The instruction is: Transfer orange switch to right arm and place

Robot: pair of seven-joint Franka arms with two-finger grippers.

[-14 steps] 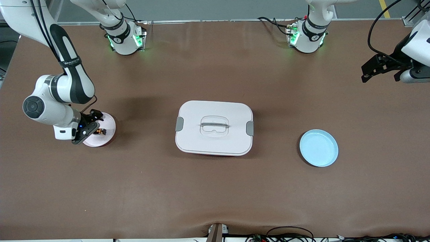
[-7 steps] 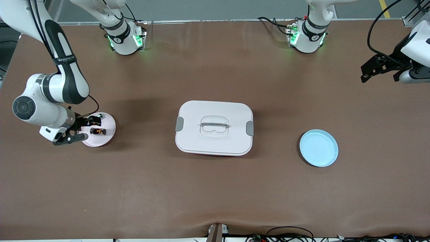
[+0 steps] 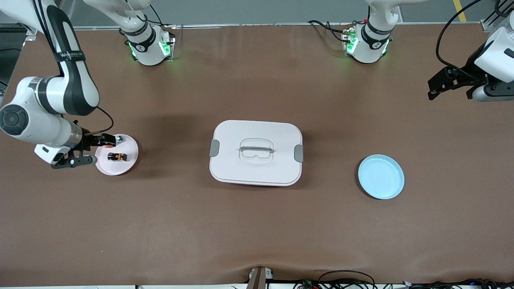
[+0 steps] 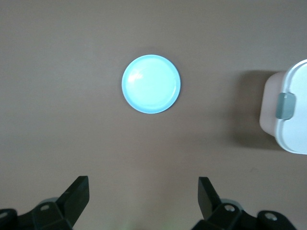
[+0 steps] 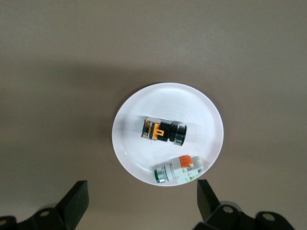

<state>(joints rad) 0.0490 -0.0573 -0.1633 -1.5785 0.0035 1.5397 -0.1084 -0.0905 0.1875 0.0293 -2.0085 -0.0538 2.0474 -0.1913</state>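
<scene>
The orange switch [image 5: 163, 132] lies on its side in the pink plate [image 3: 128, 162] at the right arm's end of the table, near the plate's middle, and no finger touches it. Its long axis lies flat and runs lengthwise along the table: the squarer end with the orange part points toward the white lidded box [image 3: 255, 152] at the table's centre, and the round black collar end points toward the right arm's end of the table. The body is a short black block; one end carries orange-tan fittings, the other a dark ring-shaped cap. A second small part, the white-and-green switch [image 5: 178, 170] with an orange-red top, lies in the same plate close to the rim, beside the orange switch but not touching it. My right gripper [image 3: 84, 150] hangs over the plate's edge toward the right arm's end of the table, with the jaws spread wide and nothing between them; in the right wrist view both fingertips [image 5: 76, 199] stand well apart with the plate framed between them. My left gripper [image 3: 441, 83] waits over bare table at the left arm's end, jaws likewise wide and holding nothing. The light blue plate [image 4: 151, 84] sits between the box and the left arm's end of the table.
</scene>
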